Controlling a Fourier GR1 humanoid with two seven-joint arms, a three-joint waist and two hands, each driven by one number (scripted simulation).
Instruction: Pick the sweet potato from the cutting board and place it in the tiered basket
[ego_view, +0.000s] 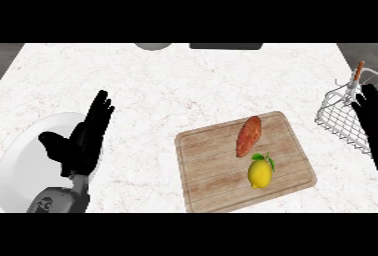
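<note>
1. Sweet potato (249, 136) is the thing to follow; it lies on a cutting board toward the right of a pale marbled counter (192, 80), and this list crosses the scene from left to right.
2. At the far left, a white plate (29, 160) sits on the counter, partly cut off by the view's left edge.
3. Over the plate's right part, the left hand (81, 142) shows with fingers straight and pointing away from the robot, thumb out to the left, holding nothing.
4. Right of centre lies the wooden cutting board (214, 170), turned slightly askew.
5. The sweet potato, reddish orange and long, rests on the board's upper half, its length running from upper right to lower left.
6. Just below it on the board is a yellow lemon (260, 173) with green leaves; the two look nearly touching.
7. At the right edge stands the white wire tiered basket (341, 117), well apart from the board.
8. The right hand (367, 112) appears as a dark shape in front of the basket, mostly cut off; whether its fingers are open or curled cannot be told.
9. Along the top edge, a grey round object (153, 46) and a dark flat one (225, 46) are only partly visible.
</note>
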